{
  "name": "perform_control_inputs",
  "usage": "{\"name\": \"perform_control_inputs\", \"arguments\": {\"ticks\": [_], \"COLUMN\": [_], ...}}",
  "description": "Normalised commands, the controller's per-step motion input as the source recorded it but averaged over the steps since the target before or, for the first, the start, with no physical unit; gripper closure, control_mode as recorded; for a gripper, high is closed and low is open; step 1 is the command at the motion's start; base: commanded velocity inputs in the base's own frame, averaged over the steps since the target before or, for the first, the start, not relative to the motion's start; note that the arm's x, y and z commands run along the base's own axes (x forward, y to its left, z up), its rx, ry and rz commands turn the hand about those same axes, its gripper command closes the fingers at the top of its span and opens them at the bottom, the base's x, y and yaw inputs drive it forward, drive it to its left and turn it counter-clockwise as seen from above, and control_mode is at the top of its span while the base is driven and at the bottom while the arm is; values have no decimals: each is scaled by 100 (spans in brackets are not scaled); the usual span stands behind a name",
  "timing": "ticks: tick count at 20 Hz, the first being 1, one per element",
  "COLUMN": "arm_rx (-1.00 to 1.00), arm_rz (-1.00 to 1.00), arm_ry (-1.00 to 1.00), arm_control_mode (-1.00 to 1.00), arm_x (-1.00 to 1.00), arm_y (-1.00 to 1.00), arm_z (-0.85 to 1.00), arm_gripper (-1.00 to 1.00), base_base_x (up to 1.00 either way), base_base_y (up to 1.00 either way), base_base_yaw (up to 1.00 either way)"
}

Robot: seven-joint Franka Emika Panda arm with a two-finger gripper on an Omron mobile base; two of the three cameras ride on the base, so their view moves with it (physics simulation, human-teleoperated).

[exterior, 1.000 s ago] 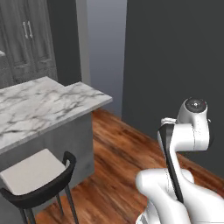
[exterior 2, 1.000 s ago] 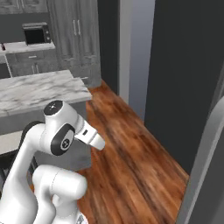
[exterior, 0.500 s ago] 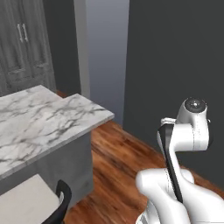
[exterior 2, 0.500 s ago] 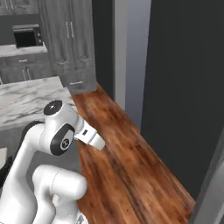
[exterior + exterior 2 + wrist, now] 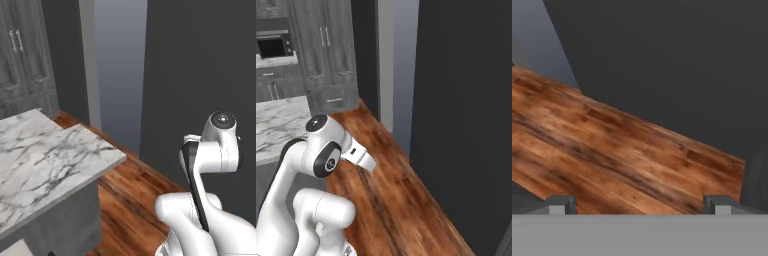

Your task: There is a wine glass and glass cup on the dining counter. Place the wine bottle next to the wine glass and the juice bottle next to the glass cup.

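Dark charcoal walls (image 5: pixel 200 75) close off the room at 12 and 3 o'clock, with a paler grey recess (image 5: pixel 120 70) between them; reddish-brown plank floor (image 5: pixel 391 185) runs along their foot. From the left base camera the dining bench (image 5: pixel 45 160), white marble veined with grey on a grey base, fills the 8 o'clock part of the picture, its corner pointing toward the floor; the stretch of top in sight is bare marble. From the right base camera the same bench (image 5: pixel 281 125) lies at 9 o'clock behind the white arm (image 5: pixel 321 155), and grey cabinets (image 5: pixel 331 55) stand at 11 o'clock with a dark microwave (image 5: pixel 273 46) set among them. On the hand camera the pincer (image 5: pixel 639 204) hangs over the wood floor; its two dark fingertips (image 5: pixel 560 204) stand far apart at the bottom edge, released, nothing between them; dark wall lies beyond the floor at 12 o'clock.
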Motion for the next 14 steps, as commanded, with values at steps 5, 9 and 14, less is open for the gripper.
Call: {"name": "perform_control_inputs", "arguments": {"ticks": [5,9,14], "arm_rx": [0,0,0], "arm_rz": [0,0,0], "arm_ry": [0,0,0], "arm_control_mode": [100,100,100], "arm_x": [0,0,0], "arm_y": [0,0,0], "arm_z": [0,0,0], "arm_gripper": [-100,-100,-100], "base_base_x": [76,71,73], "base_base_y": [-22,-30,-34], "base_base_yaw": [0,1,10]}}
